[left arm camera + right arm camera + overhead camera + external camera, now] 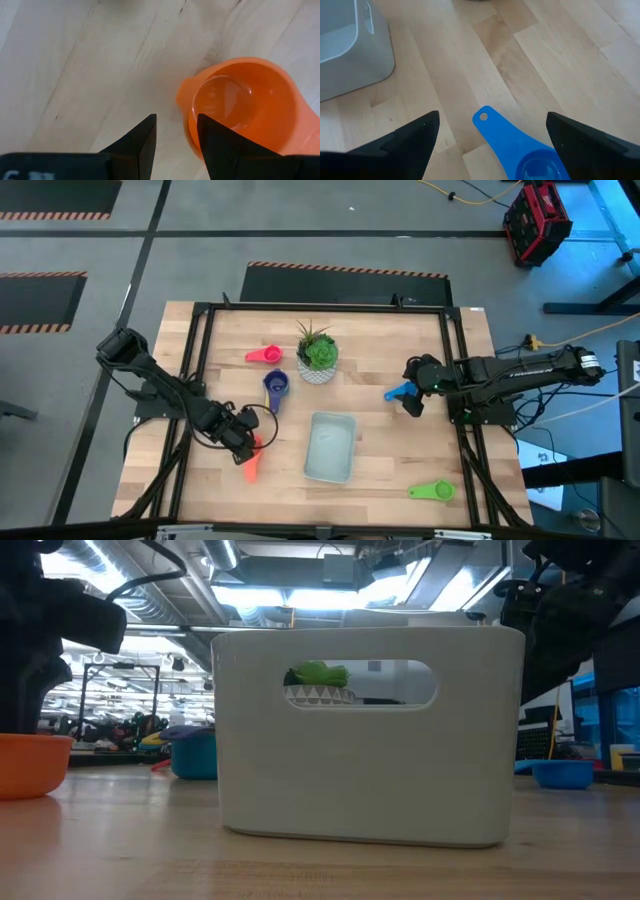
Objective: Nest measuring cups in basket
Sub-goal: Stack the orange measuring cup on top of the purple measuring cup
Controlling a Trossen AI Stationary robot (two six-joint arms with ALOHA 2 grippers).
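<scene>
high view: basket (330, 447) sits in the middle of the desk (400, 470), near the front edge, long axis running front to back. left end effector (246, 442) is just left of the basket, over the orange cup (250, 465); that cup's long axis runs roughly front to back, handle end toward the front edge. right end effector (411, 402) is on the far side of the basket, over the blue cup (398, 392), whose long axis runs left-right, handle toward the basket. pink cup (264, 355) and purple cup (276, 386) lie behind and left, beside the potted plant (317, 352); green cup (433, 492) lies front right, well apart from both arms.

low view: basket (368, 735) fills the centre. orange cup (32, 763) at one edge, blue cup (564, 773) at the other, both resting on the desk. end effectors not readable here.

left wrist view: fingers (145, 140) stand a little apart, nothing between them; the orange cup's (245, 105) bowl lies ahead and off to one side, rim near one fingertip. judgement: needs a sideways shift before closing.

right wrist view: fingers (415, 132) stand wide apart, empty. blue cup (515, 145) lies between them, holed handle pointing forward and slightly toward the basket (350, 45). judgement: the right arm is better lined up, though it straddles the long axis.
</scene>
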